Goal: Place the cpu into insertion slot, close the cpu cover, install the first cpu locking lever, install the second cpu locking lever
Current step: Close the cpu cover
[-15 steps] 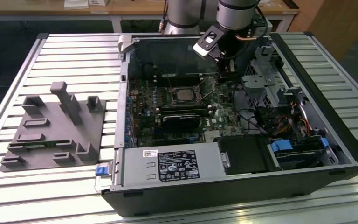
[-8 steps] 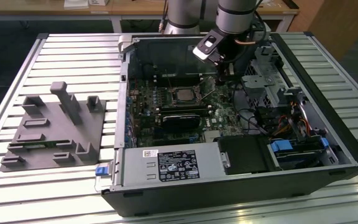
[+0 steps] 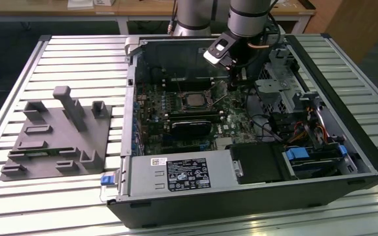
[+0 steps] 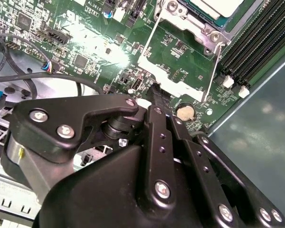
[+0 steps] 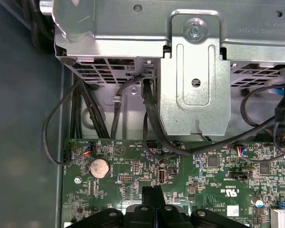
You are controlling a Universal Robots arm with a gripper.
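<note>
Pincer (image 3: pixel 236 84) closed on nothing; cpu (image 3: pixel 192 100) sits near, toward the exterior view's left.

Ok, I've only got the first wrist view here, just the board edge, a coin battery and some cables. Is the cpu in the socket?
Observer: Yes. In the second wrist view the cpu sits in the insertion slot, pale face up.
Operator: And the cover?
Observer: The cpu cover looks swung open, tilted up off the chip. Its free edge is just ahead of the gripper.
Operator: Where is the arm overall?
Observer: In the exterior view it reaches down inside the computer case, on the exterior view's right of the socket.
</note>
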